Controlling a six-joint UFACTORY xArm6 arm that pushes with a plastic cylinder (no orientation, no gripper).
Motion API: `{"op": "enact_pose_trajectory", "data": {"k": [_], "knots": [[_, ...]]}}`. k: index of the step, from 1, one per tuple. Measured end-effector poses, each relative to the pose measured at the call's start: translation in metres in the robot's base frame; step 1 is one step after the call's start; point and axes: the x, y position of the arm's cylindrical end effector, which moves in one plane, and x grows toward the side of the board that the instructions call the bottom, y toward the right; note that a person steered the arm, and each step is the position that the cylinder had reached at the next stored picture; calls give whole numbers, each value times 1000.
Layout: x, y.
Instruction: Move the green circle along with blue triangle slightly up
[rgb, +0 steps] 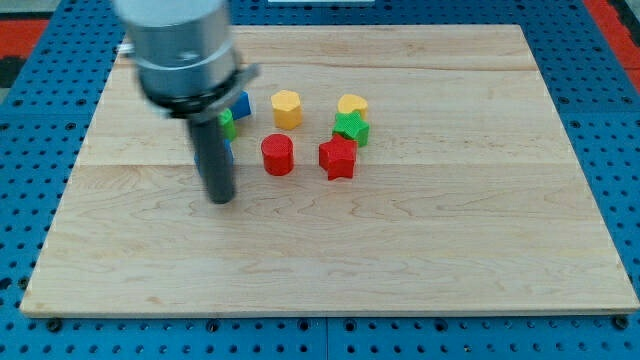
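Observation:
My tip (221, 198) rests on the wooden board (420, 240) at the view's left of centre. The rod and arm hide most of three blocks behind it. A sliver of the green circle (228, 124) shows just right of the rod, above the tip. A blue block (241, 103) peeks out above it, and a thin blue edge (230, 153) shows below the green one; which is the triangle I cannot tell. The tip is just below this cluster.
A red cylinder (277, 155) and a red star (338, 158) lie right of the tip. A yellow hexagon (286, 108), a yellow heart (352, 105) and a green star (351, 127) lie farther up and right.

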Motion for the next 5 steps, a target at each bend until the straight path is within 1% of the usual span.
{"op": "enact_pose_trajectory", "data": {"k": [1, 2, 3, 4, 5], "knots": [[-20, -39], [-77, -36], [-89, -30], [-89, -16], [-89, 12]]}}
